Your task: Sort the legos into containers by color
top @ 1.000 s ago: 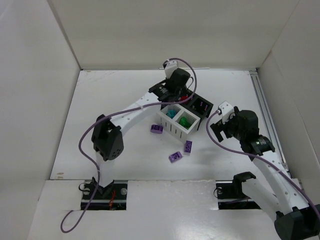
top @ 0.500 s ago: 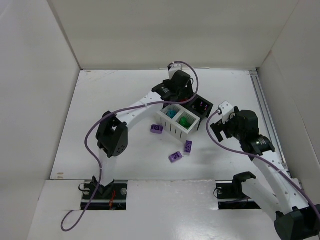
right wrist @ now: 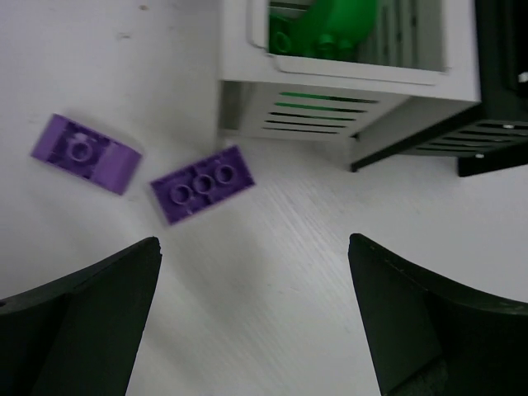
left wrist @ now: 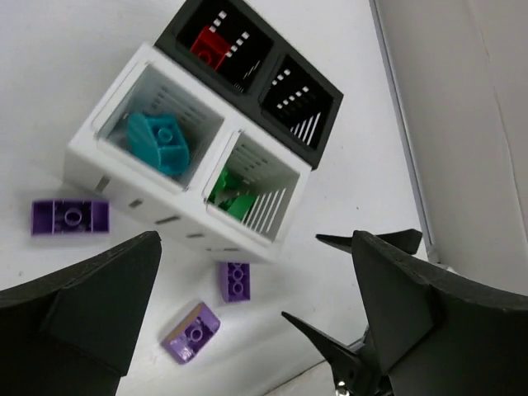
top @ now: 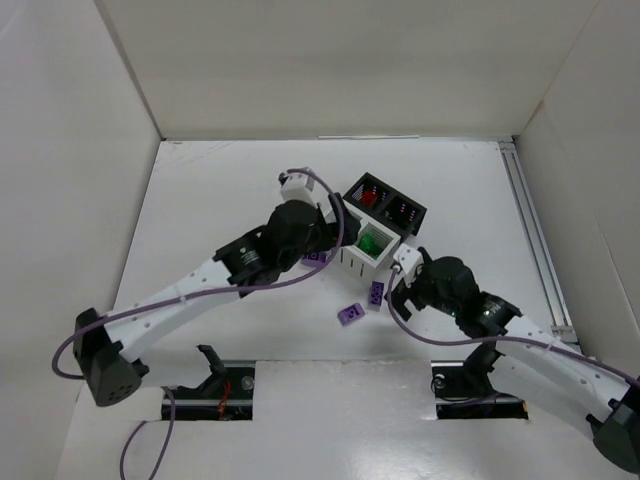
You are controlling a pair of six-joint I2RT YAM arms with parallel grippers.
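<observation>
L gripper [left wrist: 254,241] hung w/ its jaws spread wide and nothing btwn them. Straight ahead of its fingers sat the containers [left wrist: 106,161], the 2x2 block. Teal legos [left wrist: 158,142] were in the nearer white bin on its left-finger side, and green legos [left wrist: 235,194] were in the white bin next to that. A red lego [left wrist: 210,45] sat in the black bin behind the teal. The last black bin [left wrist: 326,124], farthest off toward its right finger, showed no brick inside, as far as the wrist cam could tell.

R gripper [right wrist: 254,243] was the same: jaws fully apart, empty. On the table [right wrist: 272,272] just ahead of it, leaning to its left-finger side, lay the inner purple lego [right wrist: 202,183], close to the front wall of the green bin. The outer purple lego [right wrist: 85,153] lay just beside it, further out past that finger.

A lone purple lego [left wrist: 70,217] lay apart from those two, by the L gripper's left finger and near the teal bin's outer wall.

Progress, as a judgement: teal, green and red looked sorted, since no loose brick of those colours showed on the table. Purple was wholly undone, w/ three bricks still out and prob. bound for the empty-looking black bin. So approx three colours of four were done and three picks were left. The R gripper was better placed for the pair, the L for the lone one.
</observation>
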